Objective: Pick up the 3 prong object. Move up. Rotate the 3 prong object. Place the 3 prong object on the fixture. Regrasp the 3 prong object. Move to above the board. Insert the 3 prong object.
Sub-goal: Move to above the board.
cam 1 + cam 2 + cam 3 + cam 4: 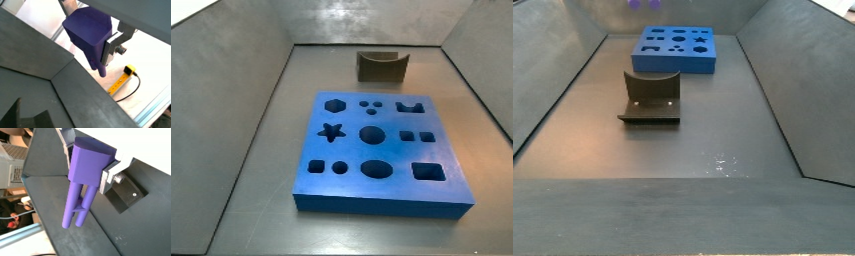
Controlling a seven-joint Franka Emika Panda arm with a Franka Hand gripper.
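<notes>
Lying flat on the surface, the board (378,150) sat apart from the fixture (381,65); the gripper (87,165), raised out of both side views, clamped the 3 prong object (85,178), fingers (110,172) closed on its base; rotating slowly should avoid slip

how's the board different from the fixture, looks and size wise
The board is bright blue; the fixture is dark olive-brown. The board is far larger, a flat slab, while the fixture is a small upright block. The board's top has many cut-out holes; the fixture has one curved notch. Both rest on the grey floor, apart. The claw is raised, holding the 3 prong object.
</notes>
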